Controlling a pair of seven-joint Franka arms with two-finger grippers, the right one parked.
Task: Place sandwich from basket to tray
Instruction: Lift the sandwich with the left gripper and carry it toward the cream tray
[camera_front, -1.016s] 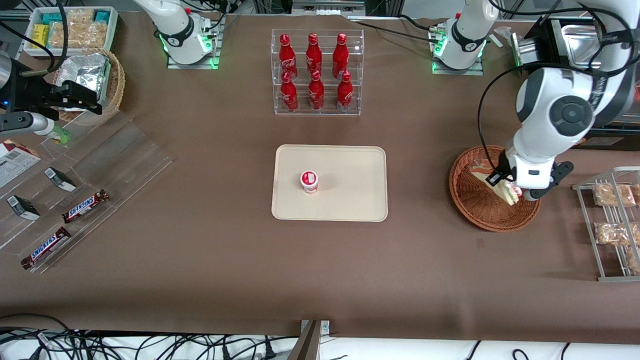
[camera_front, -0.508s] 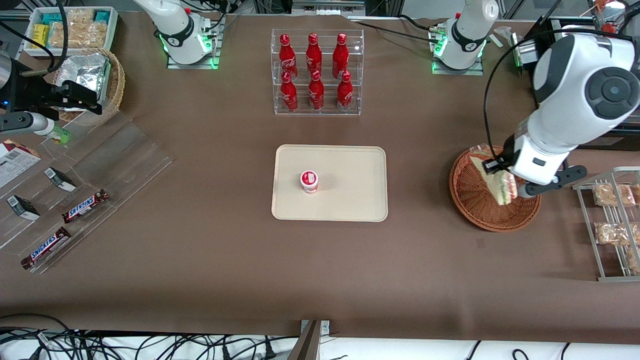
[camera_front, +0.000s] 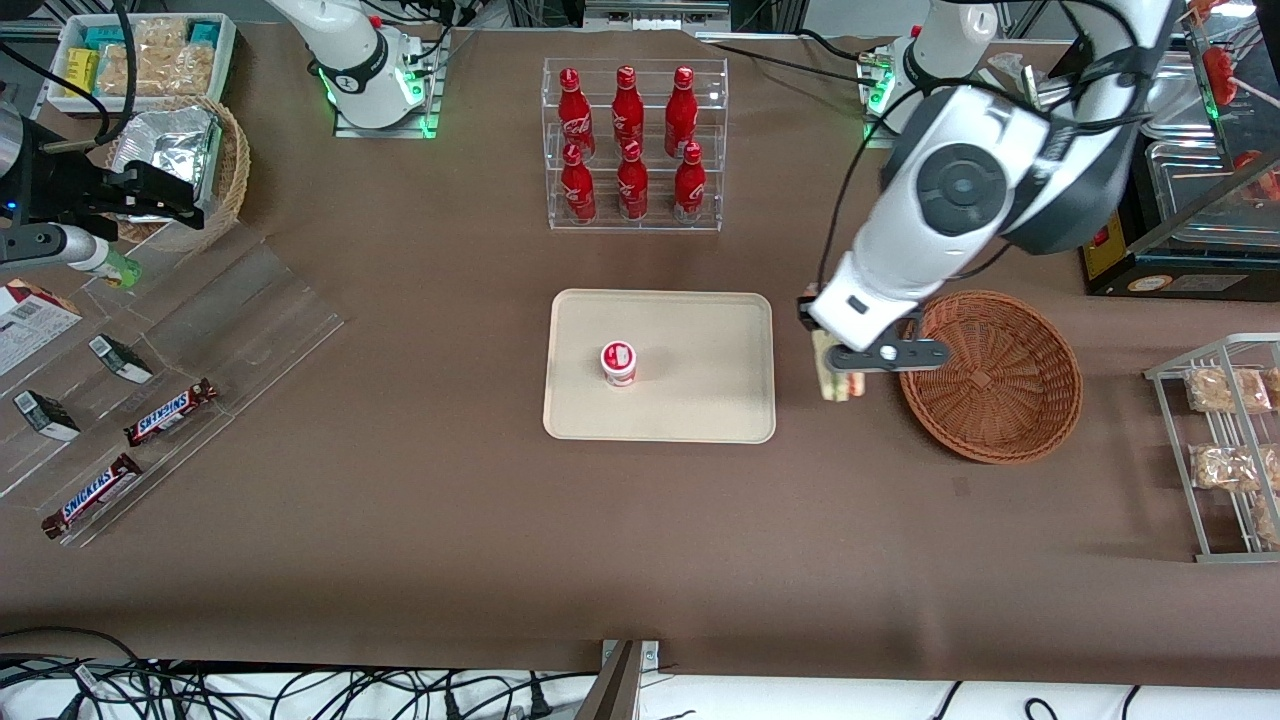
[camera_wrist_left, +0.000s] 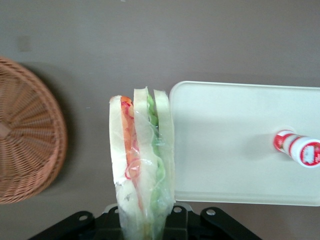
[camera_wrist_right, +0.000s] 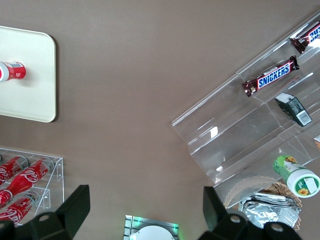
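Observation:
My left gripper (camera_front: 838, 372) is shut on the wrapped sandwich (camera_front: 832, 382) and holds it in the air over the bare table between the reddish-brown wicker basket (camera_front: 990, 375) and the cream tray (camera_front: 700, 400). In the left wrist view the sandwich (camera_wrist_left: 142, 165) hangs edge-on, pale bread with red and green layers, its lower end clamped in the gripper (camera_wrist_left: 145, 227). The basket (camera_wrist_left: 27, 135) and the tray (camera_wrist_left: 225, 140) show on either side of it. The basket holds nothing.
A small red-and-white cup (camera_front: 618, 362) stands on the tray. A clear rack of red bottles (camera_front: 632, 145) stands farther from the camera than the tray. A wire rack with packaged snacks (camera_front: 1225, 440) lies toward the working arm's end. Clear shelves with Snickers bars (camera_front: 170, 412) lie toward the parked arm's end.
The gripper has lifted the sandwich out of the basket and carried it sideways toward the tray. The basket now stands empty.

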